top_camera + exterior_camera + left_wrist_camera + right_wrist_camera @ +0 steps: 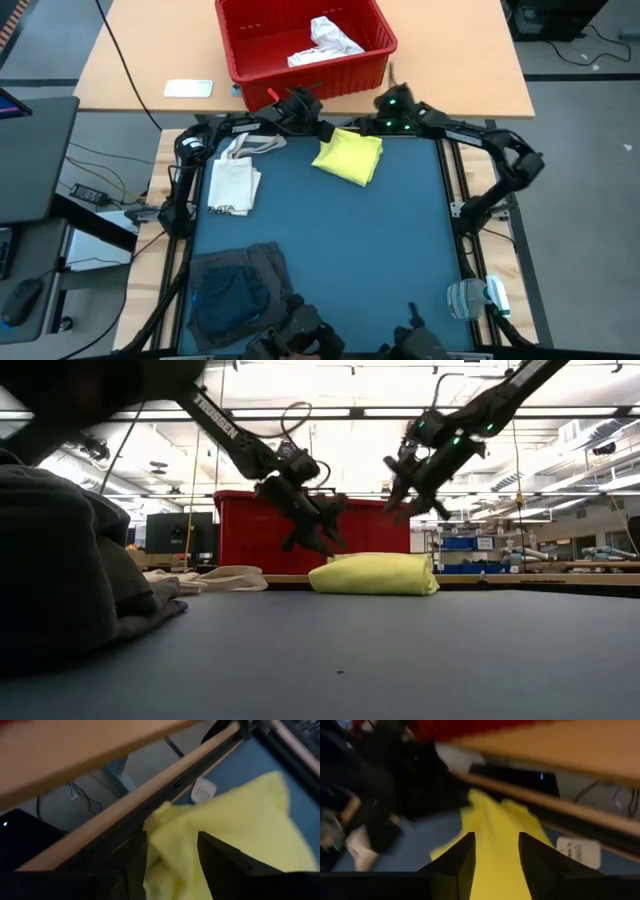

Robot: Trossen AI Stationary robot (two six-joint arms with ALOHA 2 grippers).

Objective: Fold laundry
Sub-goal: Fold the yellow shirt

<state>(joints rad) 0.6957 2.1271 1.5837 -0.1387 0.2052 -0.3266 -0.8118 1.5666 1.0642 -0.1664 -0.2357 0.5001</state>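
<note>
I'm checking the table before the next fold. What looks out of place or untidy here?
The grey clothes lie crumpled at the mat's near left corner, unfolded. The yellow garment sits folded but skewed near the far edge.

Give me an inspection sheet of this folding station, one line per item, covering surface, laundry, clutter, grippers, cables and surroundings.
Surface: dark blue table mat, mostly bare in the middle.
Job's things: folded yellow garment at the far edge; dark grey and blue clothes pile at the near left; white garment in the red plastic crate.
Clutter: cream tote bag on the left; clear plastic item with green trim at the near right.
Grippers: left gripper and right gripper above the yellow garment, fingers apart, holding nothing.
Cables: black cable across the wooden table.
Surroundings: shelving beyond the table in the low view.
</note>
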